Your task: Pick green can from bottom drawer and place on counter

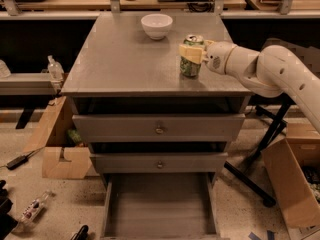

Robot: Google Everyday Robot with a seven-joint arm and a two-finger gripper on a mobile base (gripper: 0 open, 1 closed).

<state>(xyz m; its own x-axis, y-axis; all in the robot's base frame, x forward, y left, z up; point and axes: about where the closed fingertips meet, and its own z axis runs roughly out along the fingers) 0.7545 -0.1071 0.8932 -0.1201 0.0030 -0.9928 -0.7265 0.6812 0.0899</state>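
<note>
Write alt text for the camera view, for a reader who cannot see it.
The robot's gripper is releasing the green can upright at the right side of the counter, its base at or just above the surface. A white bowl sits further back, and the bottom drawer stands pulled open below.

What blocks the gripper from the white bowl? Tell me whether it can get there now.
Probably not yet: the gripper is still opening around the green can over the counter, so it is occupied. Nothing stands between it and the white bowl, so the path looks free after release.
</note>
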